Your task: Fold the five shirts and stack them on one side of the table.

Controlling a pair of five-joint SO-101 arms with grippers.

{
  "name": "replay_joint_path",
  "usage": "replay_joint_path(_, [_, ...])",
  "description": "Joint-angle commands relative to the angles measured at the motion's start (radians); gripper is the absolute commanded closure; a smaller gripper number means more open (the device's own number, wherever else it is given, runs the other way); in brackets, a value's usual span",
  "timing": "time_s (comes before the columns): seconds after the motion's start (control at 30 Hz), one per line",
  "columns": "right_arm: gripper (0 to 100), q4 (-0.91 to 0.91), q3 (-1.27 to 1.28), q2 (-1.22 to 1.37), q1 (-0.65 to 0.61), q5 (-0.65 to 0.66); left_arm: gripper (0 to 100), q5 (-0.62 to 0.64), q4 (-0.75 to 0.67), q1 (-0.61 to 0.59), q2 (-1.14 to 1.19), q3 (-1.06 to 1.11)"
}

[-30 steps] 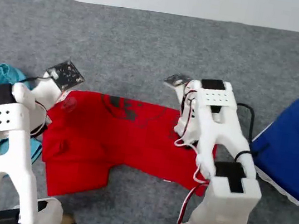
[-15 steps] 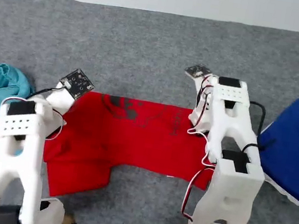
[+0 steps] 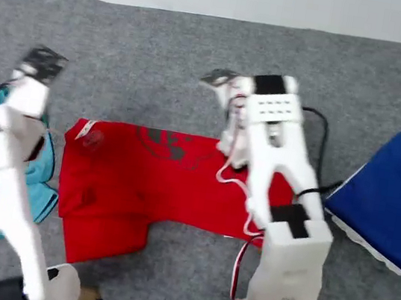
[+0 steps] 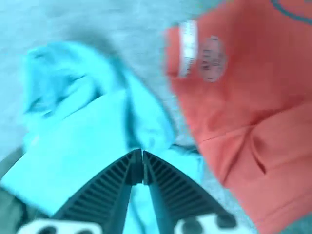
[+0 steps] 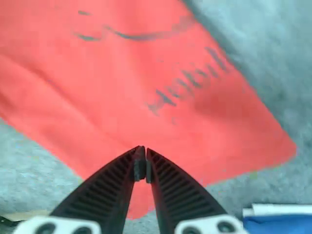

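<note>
The red shirt (image 3: pixel 150 180) lies spread flat in the middle of the grey surface (image 3: pixel 162 54). The right jaws hang closed and empty above it. The left jaws, also closed and empty, hang above the crumpled teal shirt (image 4: pixel 73 126) beside it. A folded blue shirt (image 3: pixel 393 198) sits at the right edge.

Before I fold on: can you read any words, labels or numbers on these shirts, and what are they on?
On the red shirt, dark lettering across the front: too blurred to read.
On its collar, a white neck label: too blurred to read.
Beside that label, a round stamp: too blurred to read.
On the teal shirt and the blue shirt: no print to be seen.
</note>
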Motion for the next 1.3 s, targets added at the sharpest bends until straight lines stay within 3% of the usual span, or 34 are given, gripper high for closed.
replay_joint_path(0.0, [97.6, 0.008, -0.046, -0.064, -0.11, -0.043, 99, 0.058, 0.028, -0.117, -0.132, -0.039])
replay_joint_path(0.27, [81.0, -0.117, -0.046, -0.061, -0.344, -0.046, 99, 0.06, 0.072, -0.367, -0.184, -0.035])
replay_joint_path(0.47, [79.6, -0.147, -0.049, 0.016, -0.476, -0.049, 99, 0.058, -0.049, -0.523, -0.184, 0.099])
replay_joint_path(0.57, [79.6, -0.15, -0.058, 0.05, -0.535, -0.129, 99, 0.031, -0.106, -0.578, -0.186, 0.17])
replay_joint_path(0.8, [79.7, -0.148, -0.153, 0.127, -0.582, -0.241, 99, -0.018, -0.16, -0.606, -0.19, 0.217])
replay_joint_path(1.27, [82.7, -0.147, -0.319, 0.332, -0.596, -0.33, 99, -0.018, -0.233, -0.598, -0.184, 0.24])
